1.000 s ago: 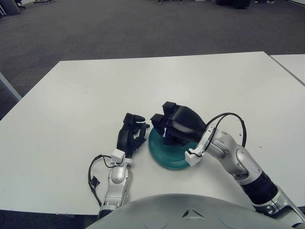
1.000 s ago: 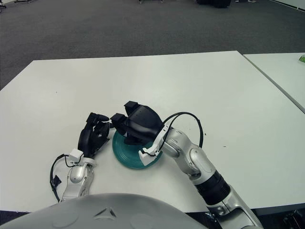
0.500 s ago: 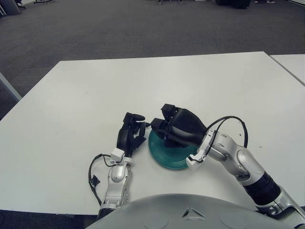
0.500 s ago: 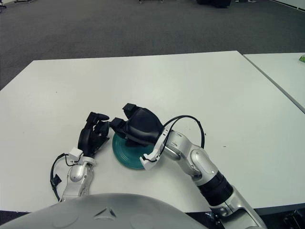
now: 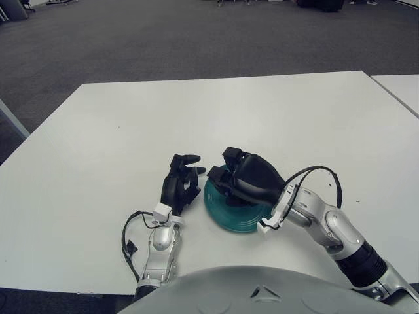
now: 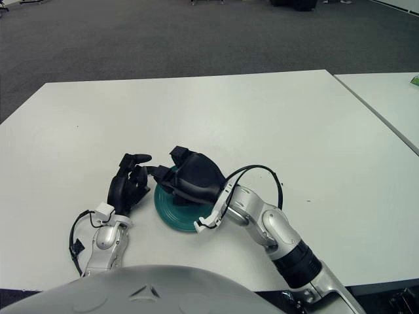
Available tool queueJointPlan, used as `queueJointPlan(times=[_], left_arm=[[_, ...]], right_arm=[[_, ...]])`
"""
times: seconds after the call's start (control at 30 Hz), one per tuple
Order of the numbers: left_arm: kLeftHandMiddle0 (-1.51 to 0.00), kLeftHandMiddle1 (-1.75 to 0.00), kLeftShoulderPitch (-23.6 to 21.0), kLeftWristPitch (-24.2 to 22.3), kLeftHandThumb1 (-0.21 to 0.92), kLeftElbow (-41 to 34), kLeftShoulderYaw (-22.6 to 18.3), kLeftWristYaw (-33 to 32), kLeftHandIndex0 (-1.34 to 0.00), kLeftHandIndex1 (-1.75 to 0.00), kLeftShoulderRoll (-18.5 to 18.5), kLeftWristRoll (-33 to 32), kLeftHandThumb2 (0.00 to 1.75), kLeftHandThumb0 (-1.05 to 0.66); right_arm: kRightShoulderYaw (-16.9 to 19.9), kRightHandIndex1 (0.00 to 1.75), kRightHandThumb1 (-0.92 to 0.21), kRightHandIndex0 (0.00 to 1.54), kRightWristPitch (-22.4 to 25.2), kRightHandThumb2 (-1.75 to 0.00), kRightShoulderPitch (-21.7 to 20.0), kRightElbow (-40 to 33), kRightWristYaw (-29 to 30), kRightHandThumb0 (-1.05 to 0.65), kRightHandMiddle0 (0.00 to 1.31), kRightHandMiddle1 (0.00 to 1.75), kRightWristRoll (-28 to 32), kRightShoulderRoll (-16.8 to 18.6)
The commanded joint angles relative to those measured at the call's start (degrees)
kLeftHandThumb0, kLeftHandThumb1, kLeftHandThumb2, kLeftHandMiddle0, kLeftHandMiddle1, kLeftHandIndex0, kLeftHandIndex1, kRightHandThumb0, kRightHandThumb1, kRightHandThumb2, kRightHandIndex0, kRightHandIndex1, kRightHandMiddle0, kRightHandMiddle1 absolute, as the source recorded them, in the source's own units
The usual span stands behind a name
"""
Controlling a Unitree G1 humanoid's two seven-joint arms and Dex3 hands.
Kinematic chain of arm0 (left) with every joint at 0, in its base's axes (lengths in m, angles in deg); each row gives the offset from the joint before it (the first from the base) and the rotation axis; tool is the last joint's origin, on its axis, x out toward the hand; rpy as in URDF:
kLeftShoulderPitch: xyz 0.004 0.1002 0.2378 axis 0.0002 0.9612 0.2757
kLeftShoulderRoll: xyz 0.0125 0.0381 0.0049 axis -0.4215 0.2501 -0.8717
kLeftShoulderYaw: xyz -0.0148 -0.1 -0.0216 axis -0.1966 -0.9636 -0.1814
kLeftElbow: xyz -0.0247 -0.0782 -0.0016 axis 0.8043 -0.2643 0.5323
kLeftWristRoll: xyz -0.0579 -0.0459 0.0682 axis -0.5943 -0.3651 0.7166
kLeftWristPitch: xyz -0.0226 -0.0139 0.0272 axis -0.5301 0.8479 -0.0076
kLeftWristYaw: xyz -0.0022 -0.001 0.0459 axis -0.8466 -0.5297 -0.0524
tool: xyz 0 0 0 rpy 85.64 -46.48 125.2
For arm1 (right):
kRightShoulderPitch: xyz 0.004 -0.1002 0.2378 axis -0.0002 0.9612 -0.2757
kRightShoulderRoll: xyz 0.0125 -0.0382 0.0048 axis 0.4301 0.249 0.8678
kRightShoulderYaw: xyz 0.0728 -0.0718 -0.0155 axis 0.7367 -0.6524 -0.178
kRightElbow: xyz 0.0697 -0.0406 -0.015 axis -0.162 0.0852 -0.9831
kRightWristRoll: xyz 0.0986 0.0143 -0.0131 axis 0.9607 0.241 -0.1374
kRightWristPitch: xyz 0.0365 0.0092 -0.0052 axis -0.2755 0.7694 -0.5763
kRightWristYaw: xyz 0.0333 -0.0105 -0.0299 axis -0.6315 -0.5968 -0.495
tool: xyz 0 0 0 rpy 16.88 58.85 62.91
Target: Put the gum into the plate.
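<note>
Our right hand point(image 5: 245, 180) sits low over the plate point(image 5: 232, 216), presumably to drop the gum; gum hidden, its fingers' state unreadable. Left hand point(image 5: 180, 186) idles left of plate, fingers loosely curled, empty.

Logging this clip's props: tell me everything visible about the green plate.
The plate is a round, dark teal-green dish with concentric ridges and a slightly glossy look, perhaps ceramic or plastic. It lies flat on the white table, near the robot's edge. The right robot hand is low over it and hides most of its middle and far rim; contact cannot be confirmed. The left robot hand shows just beside its left rim. No gum can be seen on the exposed part.
</note>
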Motion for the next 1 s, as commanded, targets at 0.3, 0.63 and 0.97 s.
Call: queueJointPlan(times=[0.3, 0.63, 0.97], left_arm=[[-0.27, -1.04, -0.1, -3.3, 0.92, 5.4, -2.1, 7.2, -0.06, -1.18, 1.7, -10.5, 0.82, -0.74], [-0.21, -0.60, -2.3, 3.2, 0.92, 11.4, -5.4, 7.9, 0.00, -0.83, 2.7, -10.3, 0.91, -0.80], [-0.22, -0.26, -3.0, 6.5, 0.92, 13.2, -4.7, 7.6, 0.00, -0.62, 2.8, -6.5, 0.93, -0.86]], right_arm=[[1.6, 0.19, -0.92, 0.09, 2.6, -1.00, -1.2, -3.0, -13.6, -1.01, 0.00, 0.40, 10.5, -2.0], [3.0, 0.00, -0.92, 0.00, 1.0, -0.99, -1.2, -2.9, -12.3, -1.05, 0.00, 0.02, 11.0, -2.1], [3.9, 0.00, -0.92, 0.00, -0.5, -0.96, -0.4, -2.0, -9.4, -1.05, 0.00, 0.00, 10.8, -1.9]])
